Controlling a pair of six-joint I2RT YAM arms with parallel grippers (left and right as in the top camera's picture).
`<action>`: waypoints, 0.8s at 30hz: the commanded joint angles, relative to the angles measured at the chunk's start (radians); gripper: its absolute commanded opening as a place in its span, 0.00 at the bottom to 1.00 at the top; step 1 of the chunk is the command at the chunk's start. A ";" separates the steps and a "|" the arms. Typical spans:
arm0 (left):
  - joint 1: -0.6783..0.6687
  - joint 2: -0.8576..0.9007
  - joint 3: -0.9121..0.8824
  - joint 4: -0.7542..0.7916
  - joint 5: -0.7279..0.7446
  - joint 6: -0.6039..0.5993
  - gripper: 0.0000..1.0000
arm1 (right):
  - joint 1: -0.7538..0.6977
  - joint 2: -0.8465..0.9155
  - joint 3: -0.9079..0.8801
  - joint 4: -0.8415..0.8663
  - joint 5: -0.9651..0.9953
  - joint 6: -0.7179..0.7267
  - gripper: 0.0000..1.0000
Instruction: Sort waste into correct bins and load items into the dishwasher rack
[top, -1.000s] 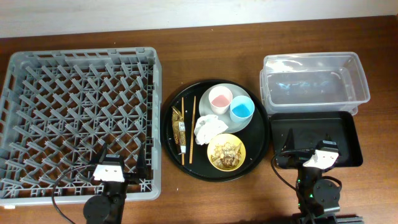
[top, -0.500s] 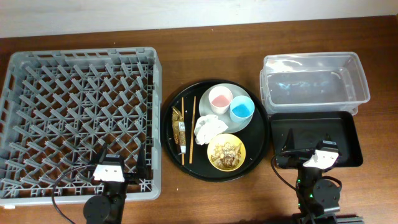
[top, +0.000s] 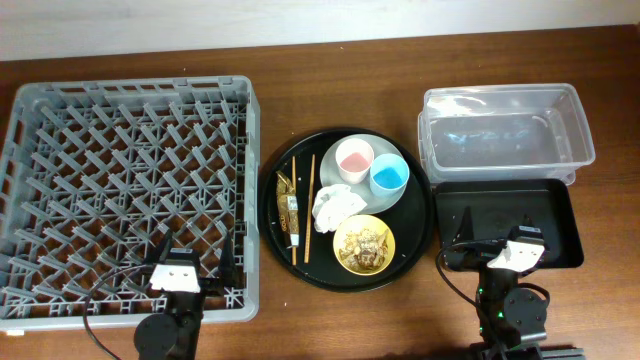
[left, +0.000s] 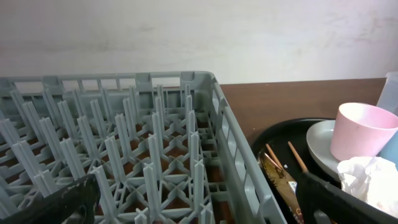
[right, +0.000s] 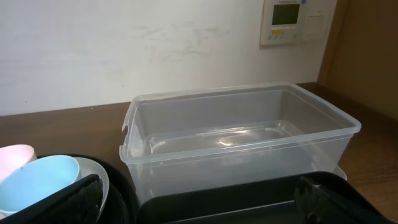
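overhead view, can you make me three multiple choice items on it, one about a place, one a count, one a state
1. Where does the yellow bowl sit? A on the bare table B on the round black tray C in the clear tub
2. How many cups stand on the pale plate? A one B two C three
3. What does the dishwasher rack hold? A nothing B one cup C all the dishes
Answers: 1 B, the bowl rests on the tray's near part. 2 B, a pink cup and a blue cup. 3 A, only bare pegs show.
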 joint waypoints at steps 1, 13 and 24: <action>-0.004 0.002 0.057 -0.068 0.046 0.014 1.00 | 0.005 -0.005 -0.005 -0.005 0.020 0.012 0.99; -0.004 0.156 0.435 -0.200 0.139 0.015 1.00 | 0.005 -0.005 -0.005 -0.005 0.020 0.012 0.99; -0.004 0.770 1.100 -0.732 0.444 0.016 1.00 | 0.005 -0.005 -0.005 -0.005 0.020 0.012 0.99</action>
